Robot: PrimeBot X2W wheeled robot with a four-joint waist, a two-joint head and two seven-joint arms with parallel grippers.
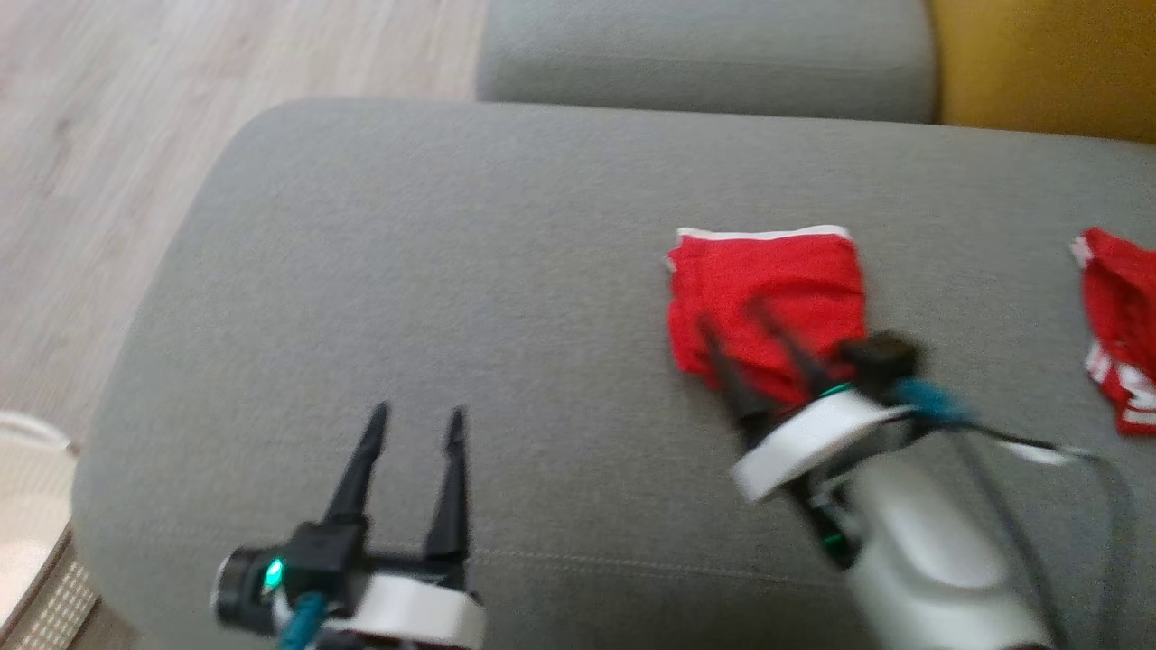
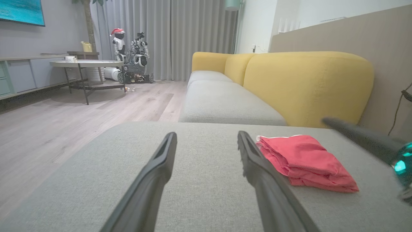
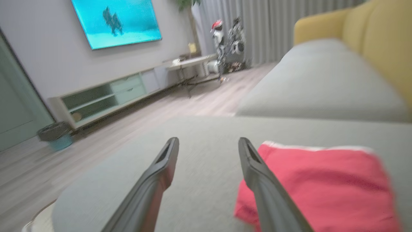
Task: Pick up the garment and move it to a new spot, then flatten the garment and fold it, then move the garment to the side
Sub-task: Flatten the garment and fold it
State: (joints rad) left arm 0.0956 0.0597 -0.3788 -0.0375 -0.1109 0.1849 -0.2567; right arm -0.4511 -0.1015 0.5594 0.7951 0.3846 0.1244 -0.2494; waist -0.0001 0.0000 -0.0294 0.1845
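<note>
- Garment (image 1: 768, 298) lying folded, red with white trim, on the grey cushion (image 1: 452, 271), about 3 o'clock from head-view centre.
- Right gripper (image 1: 727, 316) hanging over the garment's 7 o'clock corner, jaws spread, gripping nothing. Right wrist view showing bare cushion between its fingers, with the garment at 4 o'clock.
- Left gripper (image 1: 417, 413) hovering at 7 o'clock over bare cushion, jaws wide and empty, well apart from the garment.
- Second red cloth (image 1: 1115, 316) lying at far 3 o'clock, apart from the garment.
- Judging: folding looking done, so the step in hand is probably moving the garment to the side.
- Doing it well: closing on the thick folded edge and catching every layer, not just the top one, or the fold is opening on the lift.
- Lifting low and level, or dragging flat, so the stack isn't sagging or unrolling.
- Heading for open cushion toward 9 o'clock, away from the second cloth, so the two aren't getting mixed.
- Head and right wrist views blurring, so cannot tell whether the fingertips are touching cloth.
</note>
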